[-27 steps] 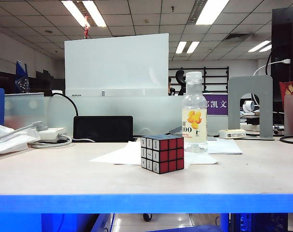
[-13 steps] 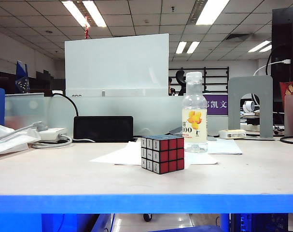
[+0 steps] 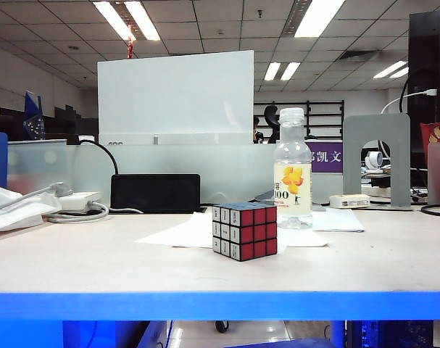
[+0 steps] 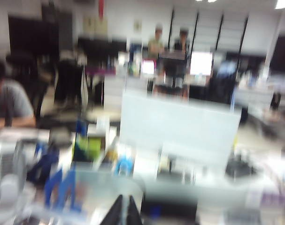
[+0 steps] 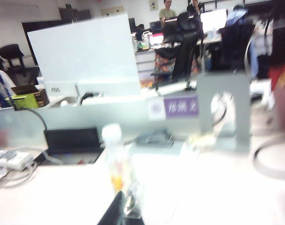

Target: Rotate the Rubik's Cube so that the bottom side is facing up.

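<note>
One cable bundle (image 3: 75,212) lies coiled at the left of the table (image 3: 82,261), grey and rubbery, beside a white adapter (image 3: 73,199); behind it stands one flat black box (image 3: 155,192), matte and rectangular; one frosted white board (image 3: 175,90) rises behind that, smooth and square-cornered; a sheet of white paper (image 3: 177,232) lies flat near the middle of the pale tabletop; on the paper's front part sits the one cube (image 3: 243,230), glossy, black-framed, three by three, its red face turned to the right front, its white stickered face to the left front, one corner pointing at me; just behind and to its right stands one clear plastic bottle (image 3: 292,174), upright, round-shouldered, white-capped, with a yellow-and-orange label, apart from the cube; further right one grey metal bookend (image 3: 377,156) with an arched cut-out stands upright; a blue edge strip (image 3: 220,304) runs along the table's front

Neither arm shows from where I stand; in the left wrist view, which is badly blurred, the left gripper (image 4: 124,212) shows as two dark tips pressed together with nothing between them, pointing out over the desk clutter; in the right wrist view the right gripper (image 5: 119,211) is likewise pinched closed and empty, a dark tip at the frame's edge, with the bottle (image 5: 117,159) ahead of it on the table; the cube is not clear in either wrist view
</note>
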